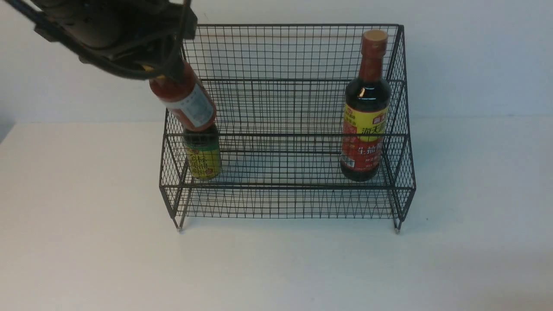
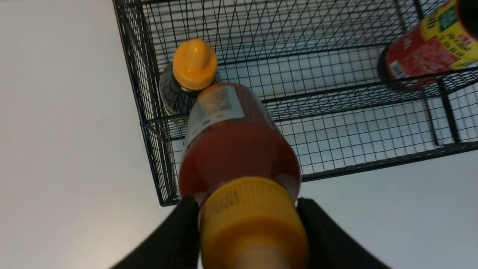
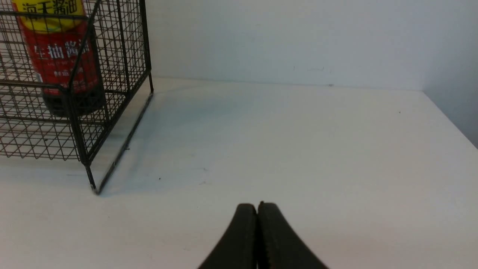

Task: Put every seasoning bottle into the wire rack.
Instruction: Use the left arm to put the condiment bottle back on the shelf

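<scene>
The left gripper (image 2: 247, 204), pinching the tilted red bottle (image 1: 183, 97), should clear the dark bottle (image 1: 202, 157) toward three o'clock before lowering it upright.

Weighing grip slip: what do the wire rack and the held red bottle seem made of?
Wire rack: likely metal wire, black semi-matte coating; thin straight rods crossing in a grid. Red squeeze bottle: probably glossy translucent plastic; red contents show through.
</scene>
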### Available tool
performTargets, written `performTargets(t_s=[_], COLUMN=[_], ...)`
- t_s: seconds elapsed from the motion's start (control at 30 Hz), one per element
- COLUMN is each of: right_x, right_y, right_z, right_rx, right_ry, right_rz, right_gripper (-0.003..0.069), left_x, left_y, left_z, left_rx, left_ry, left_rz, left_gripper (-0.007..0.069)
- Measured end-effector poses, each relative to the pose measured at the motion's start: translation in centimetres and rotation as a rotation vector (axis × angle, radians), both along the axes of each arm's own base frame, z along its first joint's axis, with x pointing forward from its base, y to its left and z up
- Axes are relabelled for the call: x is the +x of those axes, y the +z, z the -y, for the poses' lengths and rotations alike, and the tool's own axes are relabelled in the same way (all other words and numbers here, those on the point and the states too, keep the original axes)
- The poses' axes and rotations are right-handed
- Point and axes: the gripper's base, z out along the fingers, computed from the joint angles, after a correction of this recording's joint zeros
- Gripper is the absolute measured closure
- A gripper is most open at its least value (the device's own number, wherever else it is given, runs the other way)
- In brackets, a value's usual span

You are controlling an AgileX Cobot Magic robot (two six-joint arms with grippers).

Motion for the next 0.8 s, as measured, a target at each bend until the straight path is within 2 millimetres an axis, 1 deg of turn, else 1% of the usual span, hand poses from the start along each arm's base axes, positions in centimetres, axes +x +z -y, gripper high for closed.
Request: performTargets(t_s=[0.07, 0.13, 0.3, 0.37, 0.43, 0.47, 0.6, 0.7, 0.8], right_x=[0.0, 0.0, 0.0, 0.0, 0.0, 0.0, 0.0, 0.0, 0.0], right_y=[0.0, 0.0, 0.0, 0.0, 0.0, 0.0, 0.0, 0.0, 0.0], right_z=[0.0, 0.0, 0.0, 0.0, 0.0, 0.0, 0.0, 0.0, 0.0], right_rx=[-0.001, -0.001, -0.001, -0.001, -0.001, -0.001, -0.001, -0.001, -0.001], right_ry=[0.0, 0.0, 0.0, 0.0, 0.0, 0.0, 0.0, 0.0, 0.0], right_rz=[0.0, 0.0, 0.0, 0.0, 0.0, 0.0, 0.0, 0.0, 0.0], right_gripper=[0.0673, 0.0673, 0.0673, 0.0673, 0.0673, 0.0673, 0.0673, 0.0673, 0.0673], left_x=[0.5, 0.5, -0.9, -1.7, -2.0, -2.6, -2.8, -2.4, -1.4], left_y=[-0.6, -0.7, 0.6, 0.8, 0.7, 0.3, -0.8, -1.5, -2.7], left_z=[0.2, 0.4, 0.1, -0.2, -0.4, -0.8, -1.1, -1.1, -0.7], left_rx=[-0.002, -0.011, -0.01, 0.001, 0.014, 0.04, 0.078, 0.089, 0.1], left_ry=[-0.003, -0.023, -0.078, -0.079, -0.08, -0.076, -0.071, -0.071, -0.072], left_rz=[-0.021, -0.024, 0.023, 0.032, 0.028, 0.021, -0.011, -0.032, -0.067], left_gripper=[0.0335, 0.0335, 0.0335, 0.0335, 0.0335, 0.0335, 0.0335, 0.0335, 0.0335])
